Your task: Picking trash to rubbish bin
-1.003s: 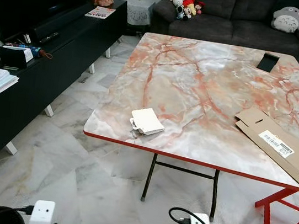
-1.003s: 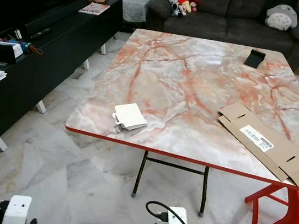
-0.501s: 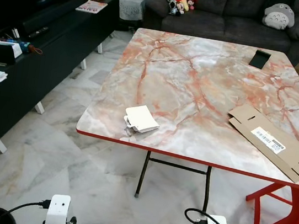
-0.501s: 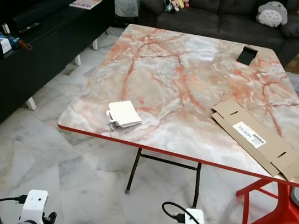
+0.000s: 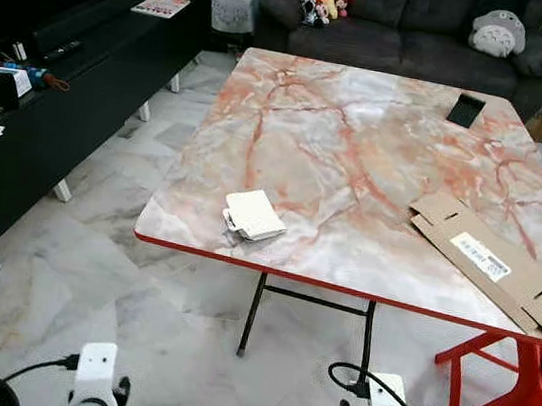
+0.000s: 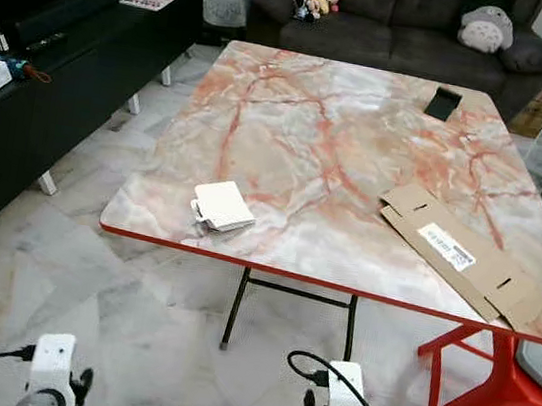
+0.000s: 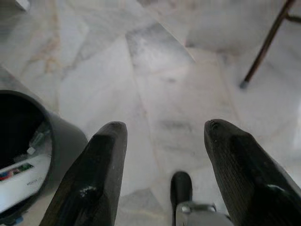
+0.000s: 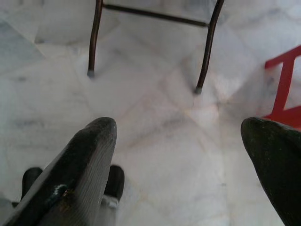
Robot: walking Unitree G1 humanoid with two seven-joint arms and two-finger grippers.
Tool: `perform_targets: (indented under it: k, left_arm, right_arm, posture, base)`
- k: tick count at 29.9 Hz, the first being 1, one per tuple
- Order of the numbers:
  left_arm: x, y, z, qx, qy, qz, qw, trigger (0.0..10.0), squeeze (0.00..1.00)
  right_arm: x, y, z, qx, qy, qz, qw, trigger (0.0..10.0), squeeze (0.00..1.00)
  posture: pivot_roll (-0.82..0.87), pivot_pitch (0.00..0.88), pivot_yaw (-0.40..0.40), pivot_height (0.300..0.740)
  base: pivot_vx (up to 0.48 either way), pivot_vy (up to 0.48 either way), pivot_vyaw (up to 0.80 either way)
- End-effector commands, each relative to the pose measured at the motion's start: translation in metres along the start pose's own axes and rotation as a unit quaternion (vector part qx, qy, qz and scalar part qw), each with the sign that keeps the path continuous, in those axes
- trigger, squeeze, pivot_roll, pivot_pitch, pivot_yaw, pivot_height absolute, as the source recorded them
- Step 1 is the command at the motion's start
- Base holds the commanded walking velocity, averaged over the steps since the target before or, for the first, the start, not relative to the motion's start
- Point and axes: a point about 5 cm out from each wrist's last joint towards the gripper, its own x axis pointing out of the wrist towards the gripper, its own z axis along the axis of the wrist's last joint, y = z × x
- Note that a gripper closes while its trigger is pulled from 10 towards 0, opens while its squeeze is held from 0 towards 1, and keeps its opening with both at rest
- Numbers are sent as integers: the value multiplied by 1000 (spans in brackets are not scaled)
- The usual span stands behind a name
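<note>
1. Marble-patterned, pink-veined and red-edged, the tabletop (image 5: 358, 155) carried the trash we meant to clear: a small white folded paper packet (image 5: 254, 215) near its front edge, and a flattened brown cardboard sheet with a white barcode label (image 5: 493, 262) well apart from it on our right, reaching the right edge.
2. We judged the packet thin and flat, so jaws coming down steeply could slide it off the edge onto the marble floor (image 5: 60, 264) rather than pinch it.
3. The cardboard looked long and floppy; gripped at one end, it could sag or catch the red plastic chair (image 5: 511, 398).
4. The dark round rubbish bin (image 7: 28, 150) sat just beside our left side, low enough to knock while stepping.
5. Our left gripper (image 7: 162, 160) hung low over the floor, jaws spread and empty.
6. Our right gripper (image 8: 188, 160) hung likewise, jaws spread wide, holding nothing.
</note>
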Motion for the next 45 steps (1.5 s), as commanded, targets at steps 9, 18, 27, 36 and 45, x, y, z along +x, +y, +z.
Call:
perform_targets:
  k: [9, 18, 27, 36, 45]
  left_arm:
    - [-21, 16, -5, 5, -114, 34, 993, 10000, 0]
    - [-59, 22, 47, 59, -298, 47, 951, 10000, 0]
    - [-93, 23, 113, 83, -417, 81, 901, 10000, 0]
    - [-126, -19, 208, 98, -538, 9, 837, 10000, 0]
    - [-100, -71, 251, 15, -491, -115, 863, 10000, 0]
  right_arm:
    - [-9, -23, 5, 29, -94, -25, 995, 10000, 0]
    - [-17, -26, 51, 18, -248, -42, 968, 10000, 0]
    - [-35, -30, 116, 6, -387, -58, 920, 10000, 0]
    - [-56, -12, 186, 3, -478, -30, 878, 10000, 0]
    - [-63, 37, 233, 25, -507, 60, 859, 10000, 0]
  posture:
    - [48, 0, -58, 740]
    - [73, 1, -40, 740]
    - [79, 0, -40, 740]
    - [74, 0, -43, 740]
    - [46, 0, -53, 740]
  base:
    - [0, 0, 0]
    - [0, 0, 0]
    - [0, 0, 0]
    - [0, 0, 0]
    - [0, 0, 0]
